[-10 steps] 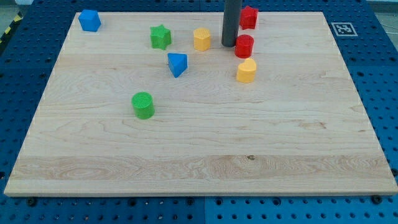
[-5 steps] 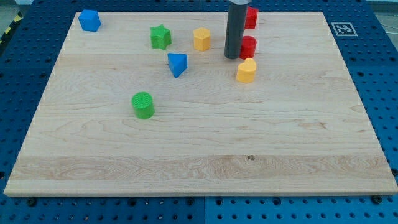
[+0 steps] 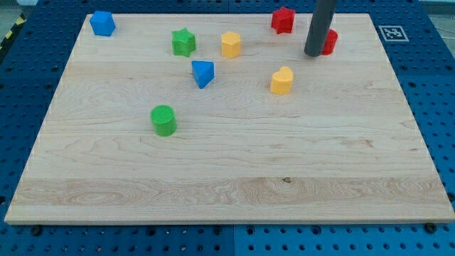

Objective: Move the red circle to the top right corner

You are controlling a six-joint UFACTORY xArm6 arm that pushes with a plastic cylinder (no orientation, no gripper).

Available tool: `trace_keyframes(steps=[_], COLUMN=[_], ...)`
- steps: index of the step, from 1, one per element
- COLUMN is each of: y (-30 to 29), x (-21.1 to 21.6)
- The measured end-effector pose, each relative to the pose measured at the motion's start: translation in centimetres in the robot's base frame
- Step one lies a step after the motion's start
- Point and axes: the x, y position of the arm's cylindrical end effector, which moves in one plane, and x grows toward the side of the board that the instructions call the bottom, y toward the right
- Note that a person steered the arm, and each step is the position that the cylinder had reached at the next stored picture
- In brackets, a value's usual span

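The red circle [image 3: 330, 42] lies near the view's top right, partly hidden behind my rod; most of it shows. My tip [image 3: 314, 54] rests on the board just left of the red circle, touching or nearly touching it. The board's top right corner [image 3: 366, 17] is a short way up and to the right of the circle.
A red block [image 3: 283, 20] sits left of the rod at the top edge. A yellow heart [image 3: 281, 81] lies below and left of my tip. A yellow hexagon [image 3: 230, 44], green star [image 3: 183, 42], blue triangle [image 3: 202, 73], green circle [image 3: 163, 119] and blue block [image 3: 102, 23] lie further left.
My tip has moved right and slightly up, and the red circle has slid with it from beside the yellow heart toward the top right.
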Motion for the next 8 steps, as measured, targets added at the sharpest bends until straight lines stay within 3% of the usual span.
trace_keyframes(steps=[4,8], y=[5.6,6.4], x=[-3.4,-5.8])
